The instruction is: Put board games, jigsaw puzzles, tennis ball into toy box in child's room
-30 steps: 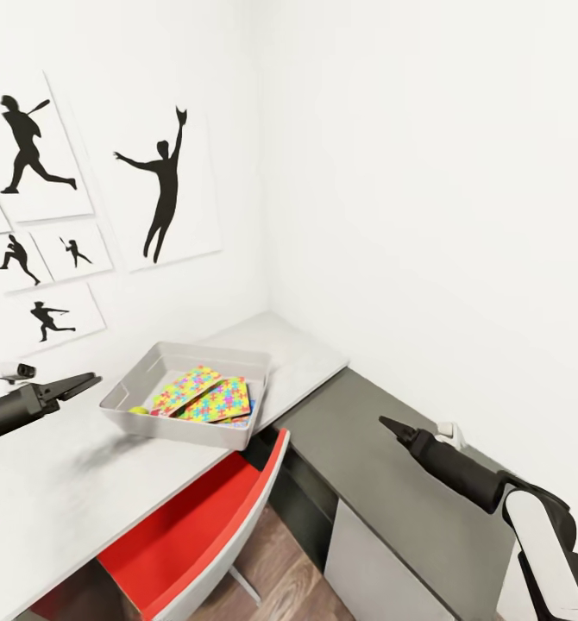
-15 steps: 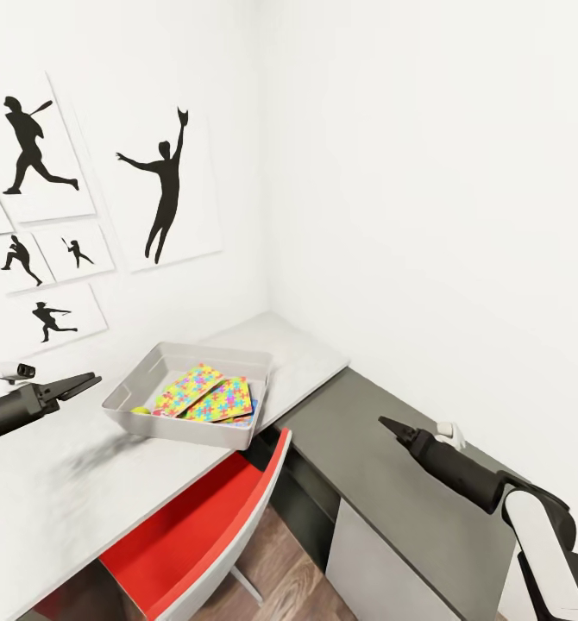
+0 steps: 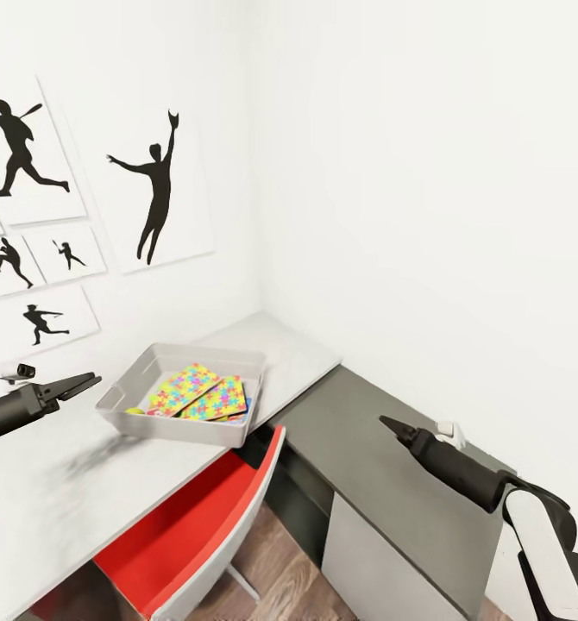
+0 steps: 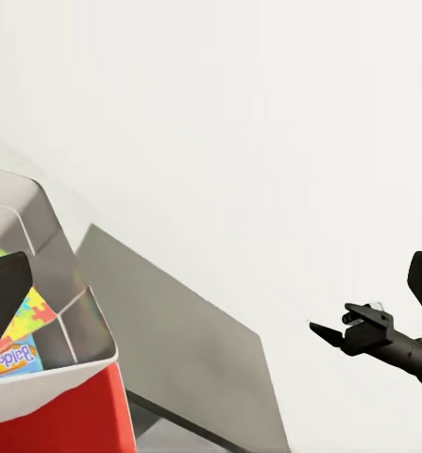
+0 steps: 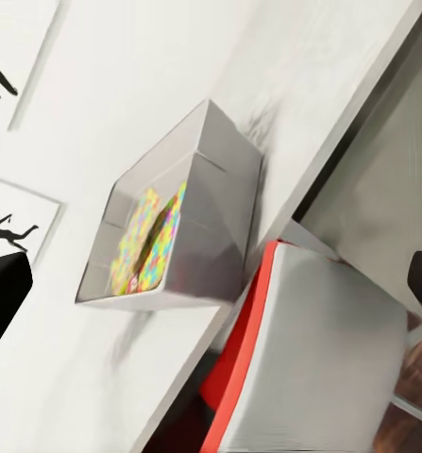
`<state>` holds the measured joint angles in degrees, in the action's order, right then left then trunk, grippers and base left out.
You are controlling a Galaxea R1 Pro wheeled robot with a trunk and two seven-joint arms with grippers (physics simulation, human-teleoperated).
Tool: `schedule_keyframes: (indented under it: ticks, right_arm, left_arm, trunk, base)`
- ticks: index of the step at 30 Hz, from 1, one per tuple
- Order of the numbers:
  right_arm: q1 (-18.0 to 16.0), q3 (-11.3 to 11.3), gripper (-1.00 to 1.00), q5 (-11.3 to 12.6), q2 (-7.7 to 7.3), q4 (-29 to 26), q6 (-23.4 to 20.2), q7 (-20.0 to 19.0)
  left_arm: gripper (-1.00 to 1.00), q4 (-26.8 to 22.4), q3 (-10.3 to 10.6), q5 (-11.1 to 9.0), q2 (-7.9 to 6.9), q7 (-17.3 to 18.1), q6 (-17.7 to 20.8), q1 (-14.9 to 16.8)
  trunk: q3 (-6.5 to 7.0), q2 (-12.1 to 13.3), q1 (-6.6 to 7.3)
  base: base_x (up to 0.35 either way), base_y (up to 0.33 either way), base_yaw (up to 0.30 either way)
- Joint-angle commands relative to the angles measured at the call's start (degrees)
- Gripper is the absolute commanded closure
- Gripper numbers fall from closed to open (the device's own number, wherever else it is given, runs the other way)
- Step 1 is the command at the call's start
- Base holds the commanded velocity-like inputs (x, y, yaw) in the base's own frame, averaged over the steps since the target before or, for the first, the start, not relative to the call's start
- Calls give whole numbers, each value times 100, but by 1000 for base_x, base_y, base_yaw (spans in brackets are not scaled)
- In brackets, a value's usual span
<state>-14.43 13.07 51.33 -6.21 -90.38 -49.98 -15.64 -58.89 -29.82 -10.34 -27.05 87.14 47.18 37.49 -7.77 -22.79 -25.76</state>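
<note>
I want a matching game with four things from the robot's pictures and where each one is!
Things:
1. jigsaw puzzles
2. tennis ball
3. red chair
4. toy box

Places:
A. tucked under the edge of the desk
B. on the light grey wing of the desk
C. lying flat inside the bin, overlapping
D. in the bin's corner nearest the left hand

Pairs: 1-C, 2-D, 3-A, 4-B

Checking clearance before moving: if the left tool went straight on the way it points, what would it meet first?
Probably the white wall; the left tool points past the light grey rectangular toy box over the light grey desk wing, though depth is unclear.
</note>
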Motion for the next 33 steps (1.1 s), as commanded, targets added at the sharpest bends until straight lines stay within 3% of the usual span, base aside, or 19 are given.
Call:
schedule_keyframes:
  ticks: [1,13,33]
  right_arm:
    - [-7,13,-100,-32,1,0,-30,-35]
    - [-7,20,-100,-26,11,3,-24,-36]
    - [-7,32,-100,-26,13,3,-21,-36]
  left_arm:
    - [-100,1,-3,-3,-2,22,59,4]
    - [-100,1,2,5,-1,22,55,4]
    - [-100,1,10,6,7,20,54,0]
  trunk:
    - [-6,-12,-2]
    - [72,-12,-2]
    - [203,-12,-2]
  base:
    - [-209,95,-210]
    - [-196,91,-223]
    - [-12,3,-225]
